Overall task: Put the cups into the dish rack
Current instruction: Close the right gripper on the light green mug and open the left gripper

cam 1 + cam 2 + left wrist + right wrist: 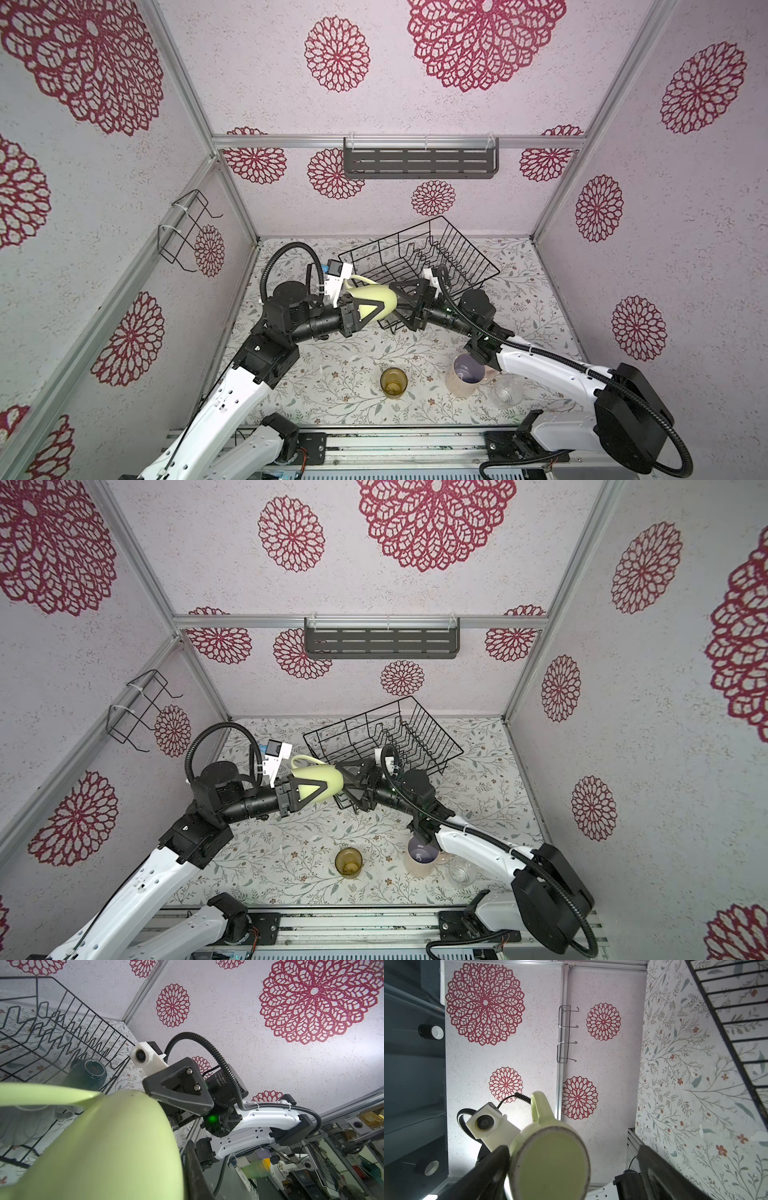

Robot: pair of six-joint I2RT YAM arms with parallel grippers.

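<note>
Cup in play: the pale yellow-green mug [380, 296] lies sideways in the air just before the dish rack [390, 235]. The left gripper [365, 305] clamps its rim end, and its base points into the right gripper [401, 306], whose wide-spread jaws straddle it unclosed.

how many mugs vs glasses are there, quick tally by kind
mugs: 4 (yellow-green mug, pink mug, teal mug, blurred grey mug)
glasses: 2 (amber glass, clear glass)
total: 6
</note>
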